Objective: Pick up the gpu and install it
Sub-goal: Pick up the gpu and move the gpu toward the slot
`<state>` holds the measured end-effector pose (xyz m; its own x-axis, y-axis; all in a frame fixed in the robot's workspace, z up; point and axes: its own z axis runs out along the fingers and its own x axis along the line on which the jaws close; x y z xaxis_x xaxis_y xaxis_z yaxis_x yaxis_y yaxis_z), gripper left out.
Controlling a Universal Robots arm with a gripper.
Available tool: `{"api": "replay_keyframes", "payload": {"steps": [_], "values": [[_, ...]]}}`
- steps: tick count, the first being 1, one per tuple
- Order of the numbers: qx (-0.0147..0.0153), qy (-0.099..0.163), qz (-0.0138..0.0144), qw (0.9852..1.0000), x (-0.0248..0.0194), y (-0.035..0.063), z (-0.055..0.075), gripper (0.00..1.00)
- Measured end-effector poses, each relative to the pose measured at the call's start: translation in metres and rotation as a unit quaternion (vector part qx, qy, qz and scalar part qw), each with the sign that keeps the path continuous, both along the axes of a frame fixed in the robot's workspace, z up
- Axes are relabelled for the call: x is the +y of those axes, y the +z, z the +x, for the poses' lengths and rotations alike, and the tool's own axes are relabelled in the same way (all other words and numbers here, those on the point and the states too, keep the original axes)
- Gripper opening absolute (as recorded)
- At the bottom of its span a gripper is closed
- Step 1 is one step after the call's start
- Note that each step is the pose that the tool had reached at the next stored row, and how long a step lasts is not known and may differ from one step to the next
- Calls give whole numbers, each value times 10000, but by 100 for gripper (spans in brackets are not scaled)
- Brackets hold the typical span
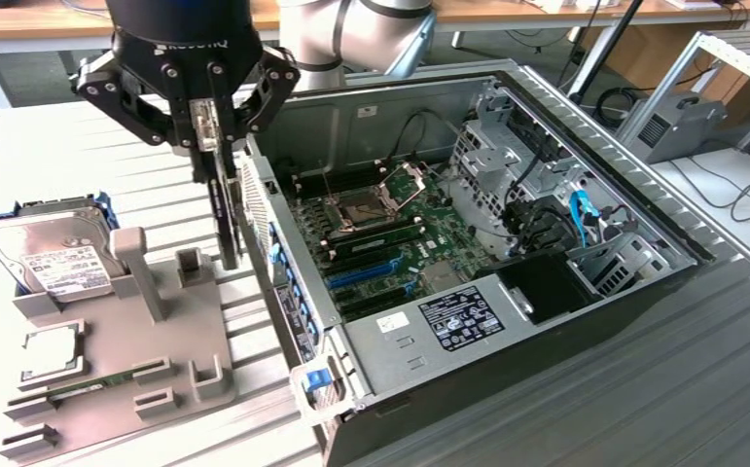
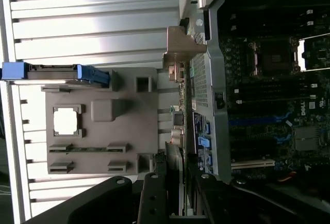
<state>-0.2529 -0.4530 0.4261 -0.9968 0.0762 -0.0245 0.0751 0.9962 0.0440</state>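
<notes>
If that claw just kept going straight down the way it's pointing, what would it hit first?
The gripper points down, clamped on the gpu, so the card's lower end would land first. It would probably meet the table top between the grey holder and the computer case, though depth is unclear.

You had 1 gpu [image 1: 228, 219] | 1 hard drive [image 1: 56, 255] | 1 processor chip [image 1: 55, 352] | 1 memory stick [image 1: 89, 386] | 1 computer case [image 1: 348, 126]

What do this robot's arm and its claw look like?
The arm is a smooth, light grey tube with rounded joints. Its gripper is black: a round body with pale lettering, and two fingers built from bolted linkage bars.
</notes>
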Motion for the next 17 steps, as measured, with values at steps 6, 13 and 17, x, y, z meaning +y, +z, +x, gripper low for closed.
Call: {"api": "replay_keyframes", "payload": {"steps": [6,13,17], "values": [[0,0,0,10000,0,0,161,26],[0,0,0,10000,0,0,223,26],[0,0,0,10000,0,0,261,26]]}}
